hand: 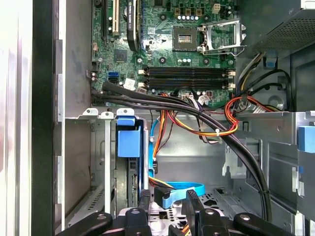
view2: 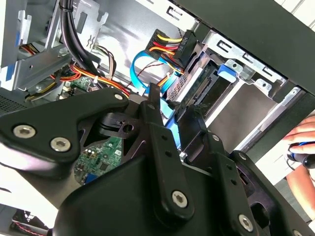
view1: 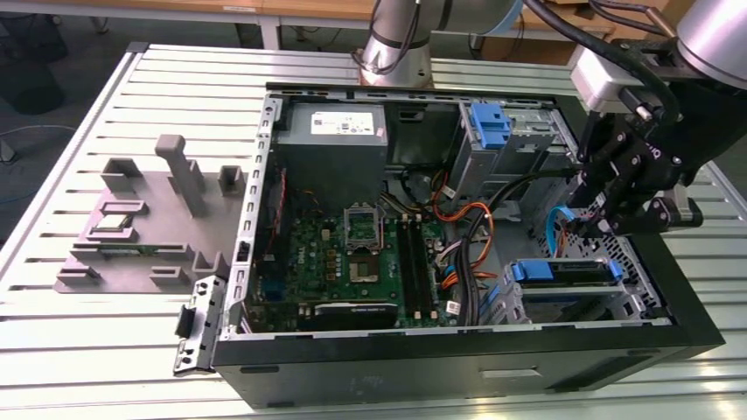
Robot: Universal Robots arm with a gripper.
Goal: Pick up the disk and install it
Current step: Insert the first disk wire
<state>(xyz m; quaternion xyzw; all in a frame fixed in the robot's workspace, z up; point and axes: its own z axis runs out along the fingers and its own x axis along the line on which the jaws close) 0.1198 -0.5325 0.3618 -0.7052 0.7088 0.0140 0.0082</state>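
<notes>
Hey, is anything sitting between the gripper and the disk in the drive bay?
Partly. A blue flat cable loops just ahead of the open gripper and runs up alongside the disk, which sits in its bay off to one side.

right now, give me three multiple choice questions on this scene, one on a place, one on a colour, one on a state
1. Where is the silver metal disk in its blue plastic bracket? A on the slatted table; B in the black computer case's drive bay; C in the claw.
2. What colour is the flat cable by the claw? A red; B blue; C white.
3. How is the claw? A open; B shut on the disk; C shut on a screw.
B: its bracket sits in the bay. B: the ribbon shows blue. A: its fingers stand apart.
</notes>
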